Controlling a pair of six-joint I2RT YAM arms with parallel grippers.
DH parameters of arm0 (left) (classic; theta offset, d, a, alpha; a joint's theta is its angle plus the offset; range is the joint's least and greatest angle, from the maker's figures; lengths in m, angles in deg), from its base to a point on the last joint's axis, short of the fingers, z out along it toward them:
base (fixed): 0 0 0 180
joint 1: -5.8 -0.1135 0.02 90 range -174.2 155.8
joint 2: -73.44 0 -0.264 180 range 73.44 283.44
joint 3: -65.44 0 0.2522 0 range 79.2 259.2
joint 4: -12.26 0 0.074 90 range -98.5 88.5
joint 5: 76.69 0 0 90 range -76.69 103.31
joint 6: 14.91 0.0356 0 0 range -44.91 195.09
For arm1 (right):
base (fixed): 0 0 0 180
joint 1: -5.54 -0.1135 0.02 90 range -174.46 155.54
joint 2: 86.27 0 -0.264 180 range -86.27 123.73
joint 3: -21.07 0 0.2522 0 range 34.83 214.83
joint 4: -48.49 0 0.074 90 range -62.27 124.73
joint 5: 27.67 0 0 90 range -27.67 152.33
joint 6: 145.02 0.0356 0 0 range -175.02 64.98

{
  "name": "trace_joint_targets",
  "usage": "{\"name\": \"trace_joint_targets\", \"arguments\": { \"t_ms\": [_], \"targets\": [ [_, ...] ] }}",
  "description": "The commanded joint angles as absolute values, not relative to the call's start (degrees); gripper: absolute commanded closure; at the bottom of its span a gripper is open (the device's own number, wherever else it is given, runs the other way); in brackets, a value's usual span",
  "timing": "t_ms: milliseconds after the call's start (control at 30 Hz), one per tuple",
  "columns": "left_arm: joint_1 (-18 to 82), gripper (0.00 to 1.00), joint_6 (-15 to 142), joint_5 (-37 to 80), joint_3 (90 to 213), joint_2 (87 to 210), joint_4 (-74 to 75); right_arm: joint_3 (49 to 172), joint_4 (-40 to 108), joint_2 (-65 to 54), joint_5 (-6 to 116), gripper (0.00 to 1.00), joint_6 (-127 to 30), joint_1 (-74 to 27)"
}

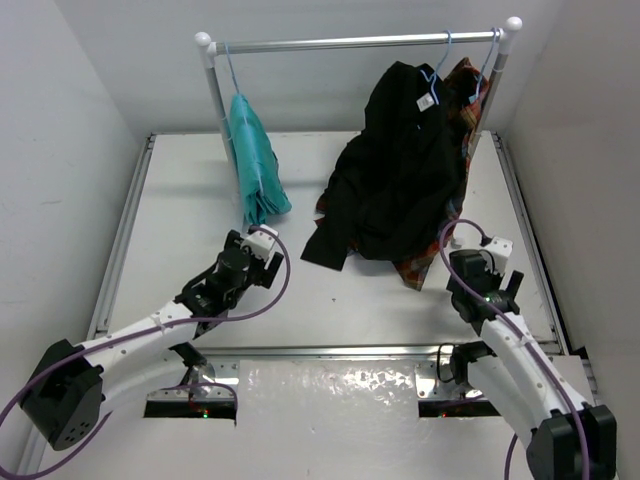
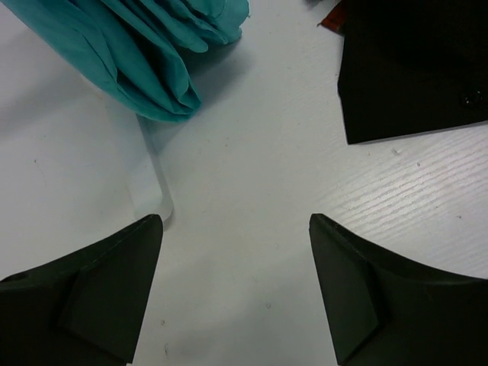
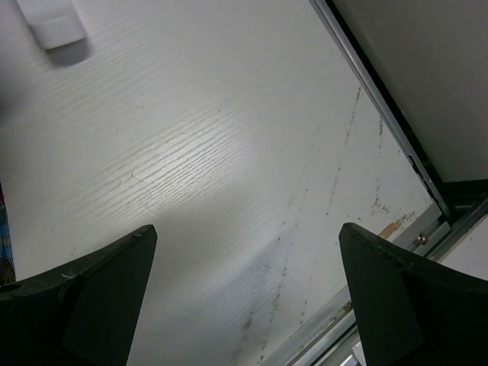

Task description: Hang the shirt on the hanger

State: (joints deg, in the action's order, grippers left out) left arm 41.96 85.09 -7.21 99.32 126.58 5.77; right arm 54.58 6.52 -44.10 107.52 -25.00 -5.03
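Observation:
The black shirt (image 1: pixel 395 170) hangs from the pale-blue hanger (image 1: pixel 432 88) on the rail, its lower part draped onto the table. Only the hanger's hook and a short piece at the collar show. A corner of the shirt (image 2: pixel 412 84) shows at the upper right of the left wrist view. My left gripper (image 1: pixel 260 240) is open and empty, low over the table between the teal garment and the shirt's hem. My right gripper (image 1: pixel 478 262) is open and empty over bare table right of the shirt. The left fingers (image 2: pixel 99 290) and the right fingers (image 3: pixel 84 305) hold nothing.
A teal garment (image 1: pixel 255 165) hangs at the rail's left end and shows in the left wrist view (image 2: pixel 145 53). A red-orange plaid shirt (image 1: pixel 470 95) hangs behind the black one. The silver rail (image 1: pixel 350 42) with white knobs spans the back. The table's metal edge (image 3: pixel 396 130) lies right of my right gripper.

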Motion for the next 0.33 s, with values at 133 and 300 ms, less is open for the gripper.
{"name": "trace_joint_targets", "arguments": {
  "t_ms": [133,300],
  "targets": [
    [41.3,0.24,83.7,-8.1,98.4,127.2,11.4,57.3,6.4,-40.3,111.4,0.01,-17.4,-4.8],
    [41.2,0.24,83.5,-8.3,98.3,127.5,11.8,56.1,9.2,-41.0,112.7,0.01,-17.6,-4.8]
  ]
}}
